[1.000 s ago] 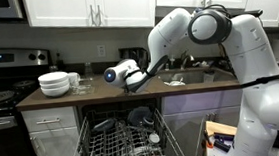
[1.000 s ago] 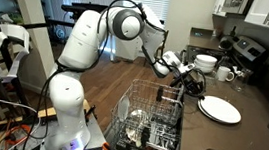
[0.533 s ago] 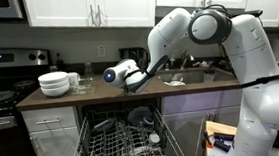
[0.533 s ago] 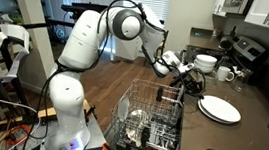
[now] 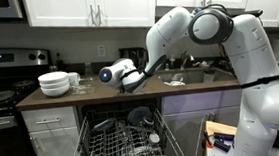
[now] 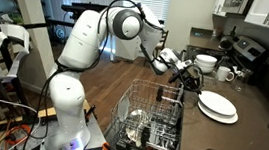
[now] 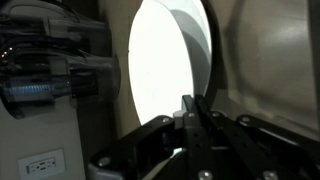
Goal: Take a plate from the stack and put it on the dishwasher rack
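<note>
The stack of white plates (image 6: 221, 114) lies on the dark counter past the dishwasher. My gripper (image 6: 191, 83) is at its near edge, shut on the rim of the top plate (image 6: 216, 102), which is tilted up a little off the stack. In the wrist view the white plate (image 7: 165, 75) fills the middle, with my gripper's closed fingers (image 7: 195, 108) pinching its rim. In an exterior view my gripper (image 5: 130, 79) hangs over the counter and the plates are hidden behind it. The dishwasher rack (image 5: 120, 145) is pulled out below the counter; it also shows in an exterior view (image 6: 151, 112).
A pile of deep white bowls (image 5: 54, 85) (image 6: 206, 62) and a mug (image 6: 225, 74) stand on the counter beside the stove (image 5: 1, 99). A sink (image 5: 195, 77) is on the counter. The rack holds several dark dishes (image 5: 140, 116).
The gripper has shifted slightly and the gripped edge of the top plate has risen off the stack, so the plate now tilts above it.
</note>
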Available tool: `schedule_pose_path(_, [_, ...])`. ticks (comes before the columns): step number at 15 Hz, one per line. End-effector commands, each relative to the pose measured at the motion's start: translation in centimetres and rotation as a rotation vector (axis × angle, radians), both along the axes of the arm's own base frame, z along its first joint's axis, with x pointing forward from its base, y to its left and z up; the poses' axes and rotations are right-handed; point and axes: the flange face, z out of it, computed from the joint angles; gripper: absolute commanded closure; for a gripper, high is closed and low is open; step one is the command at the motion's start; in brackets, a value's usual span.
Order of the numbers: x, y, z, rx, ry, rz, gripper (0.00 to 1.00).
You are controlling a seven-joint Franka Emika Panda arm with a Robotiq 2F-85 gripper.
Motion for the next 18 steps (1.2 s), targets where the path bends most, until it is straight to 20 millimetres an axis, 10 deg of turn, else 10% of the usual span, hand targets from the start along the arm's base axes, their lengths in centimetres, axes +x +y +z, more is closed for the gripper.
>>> schedule_pose_path(1, [1.2, 1.3, 1.3, -0.004, 0.007, 0.030, 0.98])
schedule_pose_path(5, [1.4, 1.9, 1.1, 0.008, 0.005, 0.034, 0.98])
schedule_pose_path(7, [1.4, 1.8, 1.0, 0.010, 0.007, 0.030, 0.70])
schedule_pose_path(18, [1.3, 0.4, 1.2, 0.003, -0.020, 0.035, 0.11])
